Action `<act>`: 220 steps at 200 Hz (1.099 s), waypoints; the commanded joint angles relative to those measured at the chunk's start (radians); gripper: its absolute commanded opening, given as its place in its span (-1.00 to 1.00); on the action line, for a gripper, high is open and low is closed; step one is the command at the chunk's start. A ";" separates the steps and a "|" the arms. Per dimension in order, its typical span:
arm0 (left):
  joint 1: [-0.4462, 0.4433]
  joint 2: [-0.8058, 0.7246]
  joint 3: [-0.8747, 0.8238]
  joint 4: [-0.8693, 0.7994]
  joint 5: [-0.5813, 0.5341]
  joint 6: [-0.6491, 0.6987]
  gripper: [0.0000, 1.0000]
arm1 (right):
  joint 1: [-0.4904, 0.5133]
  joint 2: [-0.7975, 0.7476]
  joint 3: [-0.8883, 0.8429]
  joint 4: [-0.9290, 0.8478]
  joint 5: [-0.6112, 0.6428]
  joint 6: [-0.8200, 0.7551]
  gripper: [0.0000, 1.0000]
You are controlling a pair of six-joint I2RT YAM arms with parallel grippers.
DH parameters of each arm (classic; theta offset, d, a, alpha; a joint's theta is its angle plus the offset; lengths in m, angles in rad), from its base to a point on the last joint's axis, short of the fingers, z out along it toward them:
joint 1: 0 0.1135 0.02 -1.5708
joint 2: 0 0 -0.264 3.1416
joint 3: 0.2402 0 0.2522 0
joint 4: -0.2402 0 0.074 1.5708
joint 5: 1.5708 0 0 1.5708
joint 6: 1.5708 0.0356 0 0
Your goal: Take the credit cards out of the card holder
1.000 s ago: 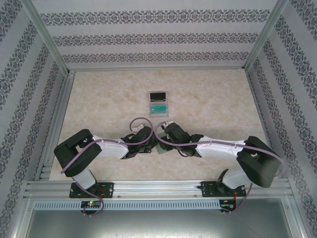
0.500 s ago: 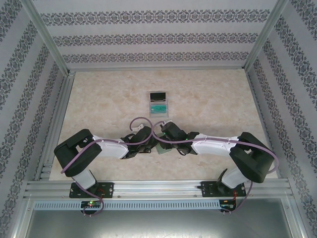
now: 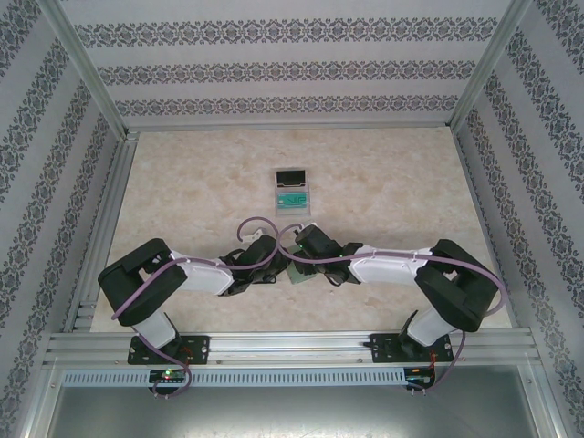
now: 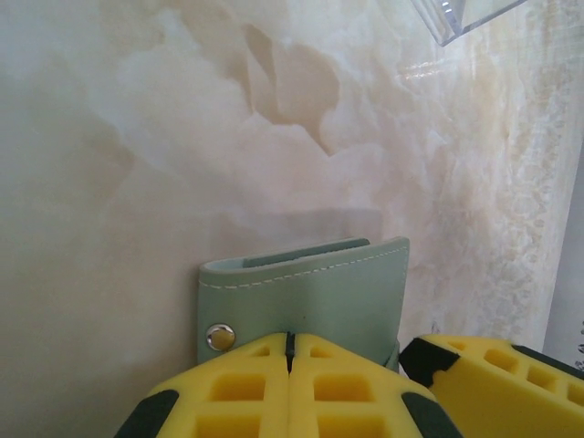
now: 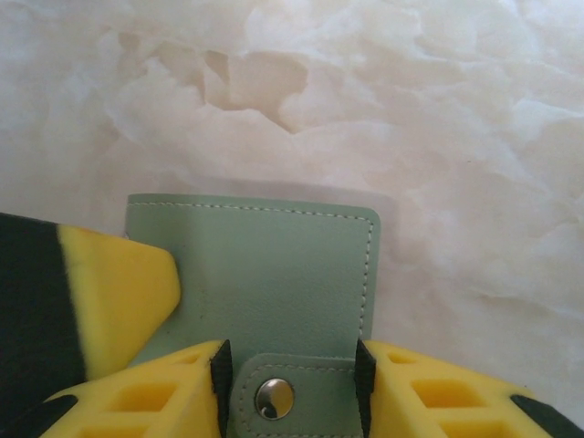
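Mostly the sage-green stitched card holder [image 5: 265,274] is covered from above by both wrists, and its pockets stay hidden. It lies on the marble-patterned surface [image 3: 401,182], near the front edge. The left claw [image 4: 289,351] is pressed together against one flap. The right claw [image 5: 290,360] pinches the closure tab [image 5: 287,397]. Black and teal credit cards [image 3: 292,196] lie in the pale tray [image 3: 294,212], well apart. Wide free surface lies on both sides.

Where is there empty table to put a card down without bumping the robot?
Bare table lies left of the tray out to the left rail, and right of it out to the right wall. A strip is free between tray and back wall. The near middle is crowded: the left gripper and right gripper meet at the card holder.
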 commanded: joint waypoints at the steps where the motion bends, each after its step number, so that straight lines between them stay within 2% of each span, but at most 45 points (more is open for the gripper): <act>1: 0.019 0.047 -0.069 -0.154 0.011 0.043 -1.00 | 0.009 0.051 -0.007 -0.056 -0.011 -0.005 -0.14; 17: 0.021 0.039 -0.077 -0.143 0.015 0.049 -1.00 | 0.007 0.053 -0.005 -0.057 -0.008 -0.005 -0.15; 25: 0.021 0.037 -0.075 -0.151 0.015 0.053 -1.00 | 0.009 0.053 -0.005 -0.058 -0.006 -0.003 -0.22; 83: 0.021 0.048 -0.054 -0.199 0.009 0.054 -1.00 | 0.002 0.031 -0.015 -0.065 0.010 0.003 -1.00; 133: 0.034 0.069 -0.054 -0.290 -0.021 0.019 -1.00 | -0.048 0.003 -0.056 -0.069 -0.002 0.035 -1.00; 220: 0.051 0.118 -0.054 -0.335 -0.033 0.007 -1.00 | -0.139 -0.073 -0.127 -0.107 -0.009 0.095 -1.00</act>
